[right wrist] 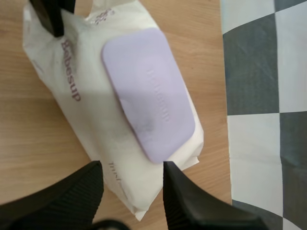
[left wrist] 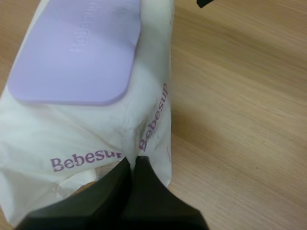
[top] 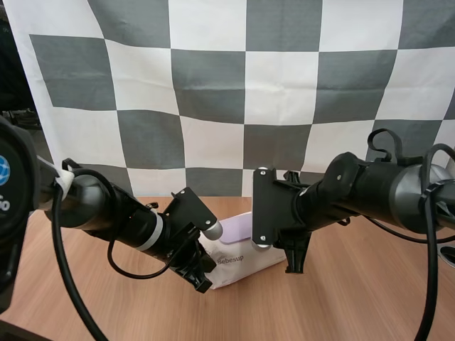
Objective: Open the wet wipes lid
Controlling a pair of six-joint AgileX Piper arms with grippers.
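High view, lower centre: is the wet wipes pack (top: 240,264) held?
Yes, it is pinched by the left end effector (left wrist: 132,160). The right end effector (right wrist: 132,167) is open; the shut lid (right wrist: 146,91) must be caught next.

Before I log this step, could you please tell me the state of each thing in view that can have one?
wet wipes pack: lying on the table, lid side up.
lid: shut, flat on the pack.
left gripper: fingers shut, pinching the pack's wrapper.
right gripper: fingers open, over the pack's end.
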